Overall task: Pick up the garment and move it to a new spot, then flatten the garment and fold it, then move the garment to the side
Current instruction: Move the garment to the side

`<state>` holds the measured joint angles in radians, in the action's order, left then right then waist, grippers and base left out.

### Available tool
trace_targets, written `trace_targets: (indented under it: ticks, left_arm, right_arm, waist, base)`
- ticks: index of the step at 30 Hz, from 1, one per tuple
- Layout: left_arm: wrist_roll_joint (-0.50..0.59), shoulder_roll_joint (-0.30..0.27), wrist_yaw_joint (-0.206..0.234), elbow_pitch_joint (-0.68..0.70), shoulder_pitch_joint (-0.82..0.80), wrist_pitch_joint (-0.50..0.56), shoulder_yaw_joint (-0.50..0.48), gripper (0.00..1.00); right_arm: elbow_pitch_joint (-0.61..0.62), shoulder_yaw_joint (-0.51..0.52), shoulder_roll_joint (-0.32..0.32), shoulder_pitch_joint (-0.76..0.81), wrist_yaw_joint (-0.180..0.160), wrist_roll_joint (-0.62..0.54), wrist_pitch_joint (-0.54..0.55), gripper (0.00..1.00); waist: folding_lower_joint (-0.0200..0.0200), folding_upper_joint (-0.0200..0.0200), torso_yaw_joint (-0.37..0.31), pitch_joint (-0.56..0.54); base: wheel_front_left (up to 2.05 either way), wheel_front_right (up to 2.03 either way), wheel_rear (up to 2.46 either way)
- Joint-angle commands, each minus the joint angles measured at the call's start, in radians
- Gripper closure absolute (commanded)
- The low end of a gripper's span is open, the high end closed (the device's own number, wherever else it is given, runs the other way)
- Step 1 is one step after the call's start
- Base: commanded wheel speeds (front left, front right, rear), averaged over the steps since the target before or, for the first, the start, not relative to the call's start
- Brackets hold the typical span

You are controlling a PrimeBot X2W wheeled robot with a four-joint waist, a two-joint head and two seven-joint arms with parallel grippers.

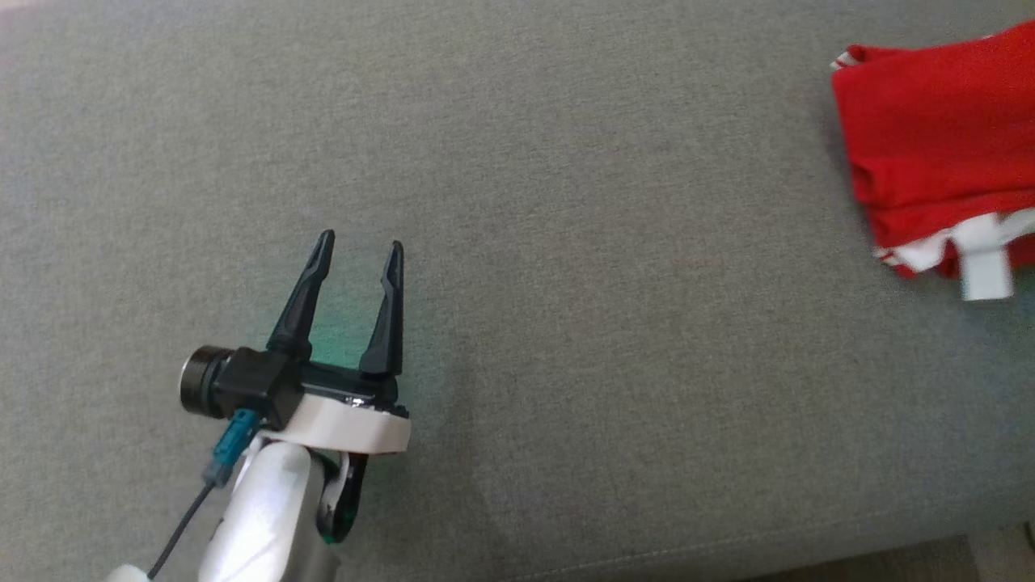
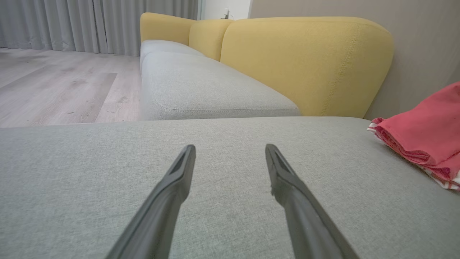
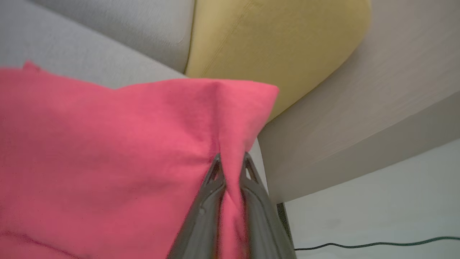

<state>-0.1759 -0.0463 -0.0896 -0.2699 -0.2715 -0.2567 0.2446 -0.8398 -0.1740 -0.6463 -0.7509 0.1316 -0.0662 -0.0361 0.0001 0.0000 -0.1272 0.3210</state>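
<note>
Two steps look done, the red garment (image 1: 930, 145) lying folded; the right gripper (image 3: 232, 156) pinches its edge, seemingly for the move aside, while the left gripper (image 1: 361, 239) gapes empty.

Count, all views:
- garment (image 1: 930, 145): 1, red.
- grippers: 2. The left gripper (image 1: 361, 240) is well apart from the garment; the right gripper (image 3: 232, 155) is at the garment.
- fingers (image 1: 303, 299): 2 per gripper, 4 in all.
- yellow backs (image 2: 305, 64): 3, beyond the garment.
- grey seats (image 2: 201, 86): 3, the farthest uncertain.
- cables (image 3: 377, 244): 2.
- curtain (image 2: 90, 25): 1.
</note>
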Motion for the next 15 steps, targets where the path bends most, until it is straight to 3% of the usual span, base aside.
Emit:
trace_targets:
  ticks: [1, 11, 12, 13, 15]
  left_arm:
    - [0.003, -0.004, -0.007, 0.030, -0.035, -0.005, -0.040, 0.00]
    - [0.002, -0.004, -0.011, 0.028, -0.027, -0.005, -0.042, 0.00]
    - [0.002, -0.004, -0.010, 0.027, -0.027, -0.005, -0.043, 0.00]
    - [0.001, -0.004, -0.010, 0.027, -0.026, -0.005, -0.043, 0.00]
    - [-0.003, -0.004, -0.008, 0.024, -0.023, -0.005, -0.045, 0.00]
  right_arm:
    - [0.014, 0.028, -0.033, -0.030, -0.001, 0.050, -0.022, 1.00]
    - [0.002, 0.076, -0.016, -0.044, -0.001, 0.050, -0.035, 1.00]
    - [0.007, 0.083, -0.015, -0.044, -0.001, 0.044, -0.042, 0.45]
    - [0.006, 0.101, -0.004, -0.044, -0.001, 0.053, -0.046, 0.01]
    - [0.005, 0.129, 0.016, -0.040, -0.001, 0.070, -0.047, 0.00]
  waist:
    - [-0.0001, 0.0000, 0.004, 0.005]
    - [-0.0001, 0.0000, 0.006, 0.002]
    - [-0.0001, 0.0000, 0.007, 0.000]
    - [-0.0001, 0.0000, 0.008, -0.004]
    - [-0.0001, 0.0000, 0.009, -0.017]
  base:
    - [0.00, 0.00, 0.00]
    - [0.00, 0.00, 0.00]
    - [0.00, 0.00, 0.00]
    - [0.00, 0.00, 0.00]
    - [0.00, 0.00, 0.00]
